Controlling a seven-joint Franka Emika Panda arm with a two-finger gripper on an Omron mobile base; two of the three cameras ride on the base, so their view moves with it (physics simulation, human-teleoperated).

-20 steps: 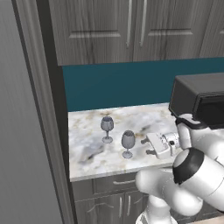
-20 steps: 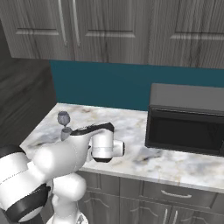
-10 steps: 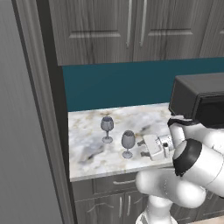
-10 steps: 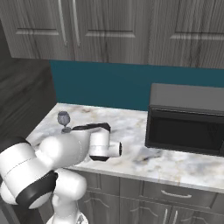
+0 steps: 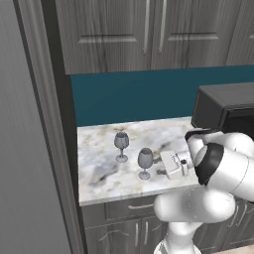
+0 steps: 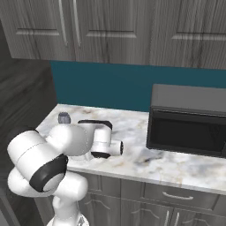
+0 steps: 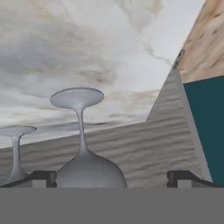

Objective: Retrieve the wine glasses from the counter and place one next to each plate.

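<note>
I see the desk (image 5: 104, 168) carrying a microwave (image 5: 225, 106) and, left of it, both glasses, upright. The near glass (image 5: 145, 161) stands just left of my gripper (image 5: 167, 165), level with its wide-open, empty jaws; the far glass (image 5: 121, 145) sits beyond. Since a second ago, the arm has risen higher, the gripper edging closer to the near glass.
</note>
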